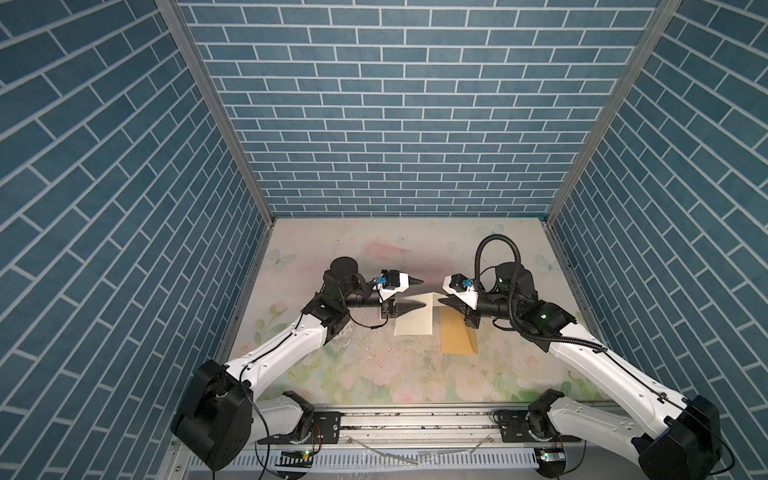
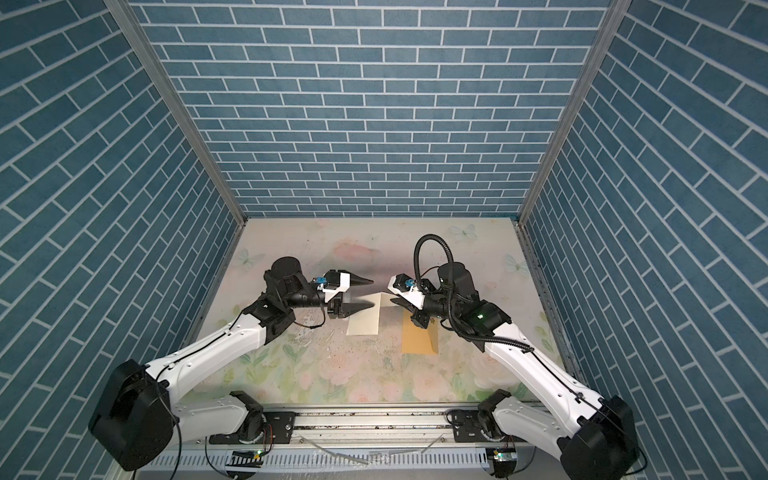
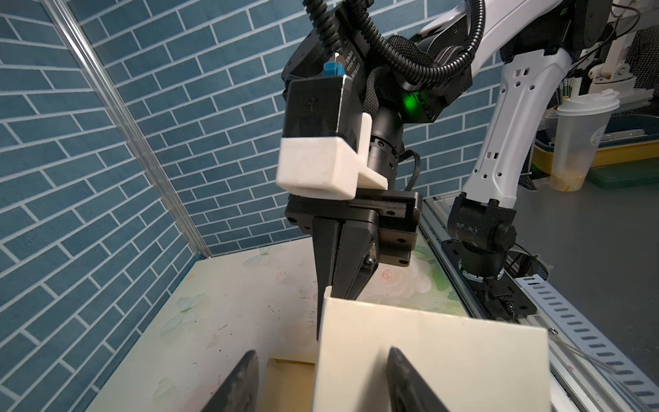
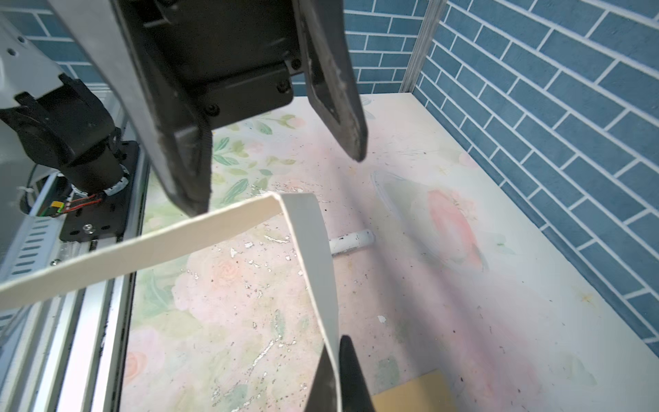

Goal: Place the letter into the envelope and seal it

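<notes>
The letter shows its pale side, folded with a crease, held up above the table between the two hands. The right hand points down from above, its black fingers pressed together on the letter's upper corner. The left hand fills the foreground with its two dark fingers spread apart; one lies in front of the letter, the other off to its side above the table. A strip of the envelope shows between them, flat on the floral table beside the letter. Blue brick-patterned walls close the table's far edges. Beyond the rail, a lidded plastic cup stands.
</notes>
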Robot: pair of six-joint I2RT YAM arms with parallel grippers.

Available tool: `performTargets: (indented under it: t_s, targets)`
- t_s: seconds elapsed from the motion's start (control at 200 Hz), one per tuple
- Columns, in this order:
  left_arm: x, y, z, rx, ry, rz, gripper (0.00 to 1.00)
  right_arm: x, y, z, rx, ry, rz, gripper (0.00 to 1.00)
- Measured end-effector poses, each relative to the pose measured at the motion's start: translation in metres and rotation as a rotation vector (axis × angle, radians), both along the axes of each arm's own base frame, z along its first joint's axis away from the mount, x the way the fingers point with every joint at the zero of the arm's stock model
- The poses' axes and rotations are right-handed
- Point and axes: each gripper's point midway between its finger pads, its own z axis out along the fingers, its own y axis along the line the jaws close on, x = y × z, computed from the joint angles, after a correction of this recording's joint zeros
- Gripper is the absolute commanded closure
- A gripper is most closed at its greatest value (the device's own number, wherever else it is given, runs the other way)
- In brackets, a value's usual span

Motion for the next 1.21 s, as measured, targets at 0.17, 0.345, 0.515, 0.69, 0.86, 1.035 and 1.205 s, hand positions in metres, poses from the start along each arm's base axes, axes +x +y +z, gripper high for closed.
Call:
performTargets:
  t_s: [0.17,0.345,0.515,0.69,0.86,1.035,1.205]
  targets:
    - [-0.001,-0.002,-0.006,0.020,0.003,-0.008,0.60,-0.007,0.006,0.000,0.010,0.019,0.036,1.00]
    - [0.002,-0.005,-0.014,0.034,0.016,-0.014,0.73,-0.010,0.007,0.000,0.012,0.022,0.049,1.00]
    - [0.003,-0.006,-0.017,0.037,0.017,-0.022,0.88,-0.010,0.008,-0.003,0.005,0.031,0.049,1.00]
    - [0.003,-0.006,-0.016,0.036,0.020,-0.025,1.00,-0.008,0.007,-0.005,-0.002,0.033,0.036,0.83]
    - [0.006,-0.006,-0.015,0.027,-0.002,-0.005,1.00,0.003,-0.005,-0.014,-0.072,0.002,-0.048,0.60]
    - [0.011,-0.004,-0.021,0.049,-0.016,0.034,1.00,0.001,-0.034,-0.015,-0.183,-0.041,-0.143,0.45]
    - [0.019,-0.003,-0.027,0.074,-0.028,0.083,1.00,-0.011,-0.047,0.004,-0.197,-0.069,-0.144,0.35]
